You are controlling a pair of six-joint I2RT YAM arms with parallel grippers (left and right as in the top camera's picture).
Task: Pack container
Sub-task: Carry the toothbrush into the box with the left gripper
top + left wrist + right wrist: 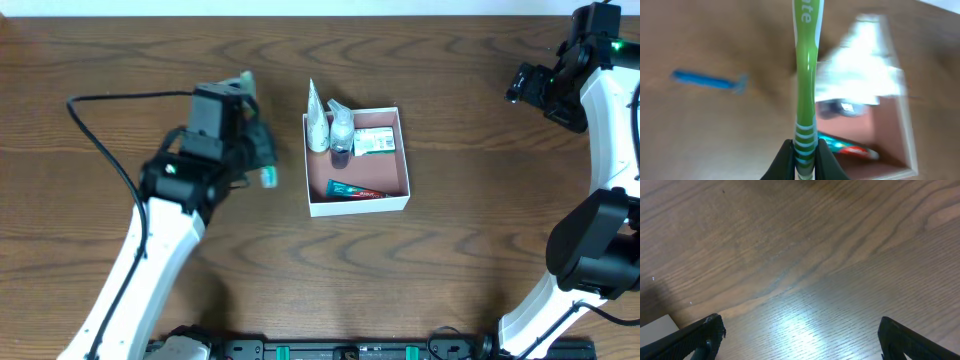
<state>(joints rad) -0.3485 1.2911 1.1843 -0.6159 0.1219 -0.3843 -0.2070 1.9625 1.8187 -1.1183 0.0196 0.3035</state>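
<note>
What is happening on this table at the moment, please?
The left fingers are shut on a green toothbrush, held just left of the container, not yet inside it. The container already holds a white tube, a small bottle, a green-and-white packet and a toothpaste tube. A blue razor lies on the table outside it. The right fingers are open over bare wood, holding nothing.
</note>
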